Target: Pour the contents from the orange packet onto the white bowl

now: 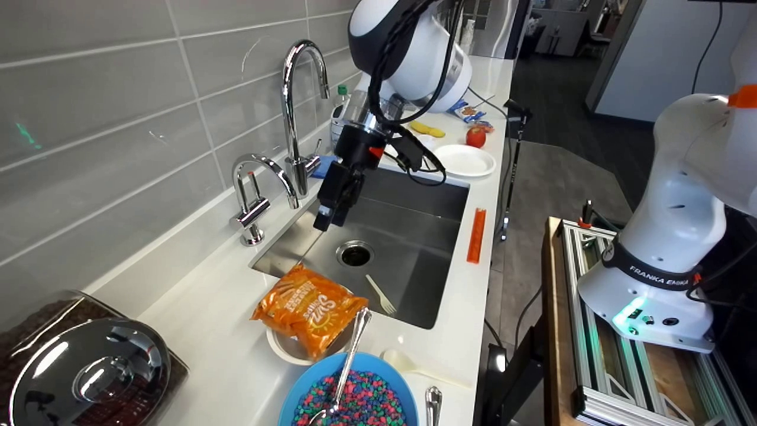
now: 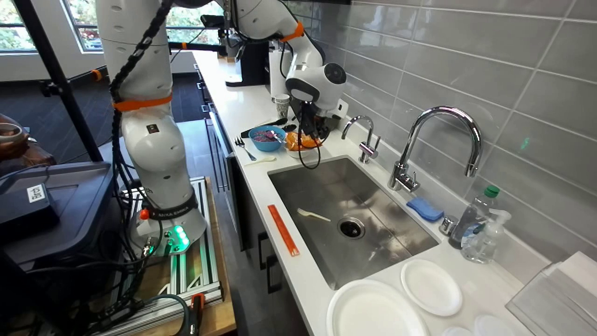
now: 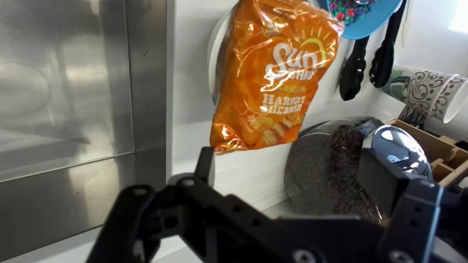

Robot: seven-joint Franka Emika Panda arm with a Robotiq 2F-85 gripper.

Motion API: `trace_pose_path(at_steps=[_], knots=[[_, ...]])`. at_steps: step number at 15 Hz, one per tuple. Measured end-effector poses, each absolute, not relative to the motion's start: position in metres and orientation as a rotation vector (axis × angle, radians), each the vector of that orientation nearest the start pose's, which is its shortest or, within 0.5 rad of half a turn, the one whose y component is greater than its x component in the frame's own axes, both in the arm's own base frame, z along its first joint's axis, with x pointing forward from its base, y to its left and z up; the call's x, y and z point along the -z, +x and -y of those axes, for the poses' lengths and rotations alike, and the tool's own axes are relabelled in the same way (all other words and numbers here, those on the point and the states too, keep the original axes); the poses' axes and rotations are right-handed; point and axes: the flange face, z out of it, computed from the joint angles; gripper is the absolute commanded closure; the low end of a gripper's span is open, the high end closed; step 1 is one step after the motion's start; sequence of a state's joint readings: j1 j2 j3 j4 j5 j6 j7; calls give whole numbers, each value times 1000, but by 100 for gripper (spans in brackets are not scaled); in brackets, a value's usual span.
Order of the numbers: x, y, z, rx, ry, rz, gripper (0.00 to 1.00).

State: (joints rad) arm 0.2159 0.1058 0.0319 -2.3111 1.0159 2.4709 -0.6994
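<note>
The orange packet [image 1: 310,305] lies on top of the white bowl [image 1: 282,350], covering most of it, on the counter beside the sink. In an exterior view the packet [image 2: 305,141] is partly hidden by the arm, with the bowl's rim [image 2: 298,154] below it. In the wrist view the packet [image 3: 274,84] faces print up, and a strip of the bowl [image 3: 215,58] shows at its left. My gripper [image 3: 294,170] is open with nothing between its fingers. In an exterior view the gripper [image 1: 330,219] hangs over the sink's wall side, apart from the packet.
A blue bowl [image 1: 290,390] with colourful bits and a spoon stands beside the white bowl. A jar [image 3: 310,175] stands near the wall. Two faucets [image 1: 251,222] rise behind the sink [image 1: 408,266]. White plates [image 2: 373,308] lie at the sink's far end.
</note>
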Motion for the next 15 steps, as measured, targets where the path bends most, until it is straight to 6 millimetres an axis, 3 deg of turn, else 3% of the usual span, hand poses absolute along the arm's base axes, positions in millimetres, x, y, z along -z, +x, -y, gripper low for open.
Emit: trace_pose_path(at_steps=[9, 15], knots=[[-311, 510, -126, 263, -2506, 177, 0], [-293, 533, -100, 320, -2470, 119, 0]])
